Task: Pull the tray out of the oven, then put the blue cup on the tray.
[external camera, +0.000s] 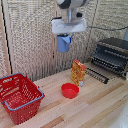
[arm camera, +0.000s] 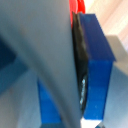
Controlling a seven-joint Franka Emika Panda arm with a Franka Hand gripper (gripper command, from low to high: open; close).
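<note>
The gripper [external camera: 64,36] is clamped on the blue cup [external camera: 63,43] and holds it high in the air, well above the wooden counter [external camera: 90,107] and to the left of the orange carton [external camera: 78,72] in the exterior view. In the wrist view the cup [arm camera: 95,65] fills the picture, with a dark finger pad [arm camera: 80,60] pressed flat against its wall, so the hold looks firm for now.

The oven [external camera: 112,55] sits at the counter's far edge, toward the exterior view's right, with its door down. The tray [external camera: 97,75] is already pulled out, resting on the counter in front of the oven and just beside the carton.

The main risk is the carton: it stands close to the tray's near end, and a low or slanted path could clip it and tip it toward the red bowl [external camera: 70,90]. The tray is thin bars (not a flat plate), so a cup set down tilted may wobble or topple on release. Letting go from too high would likely make it bounce off. A smooth tapered plastic wall could also slip in the pads during a quick swing. The red basket [external camera: 20,97], near the counter's front corner, is well clear of the route.
</note>
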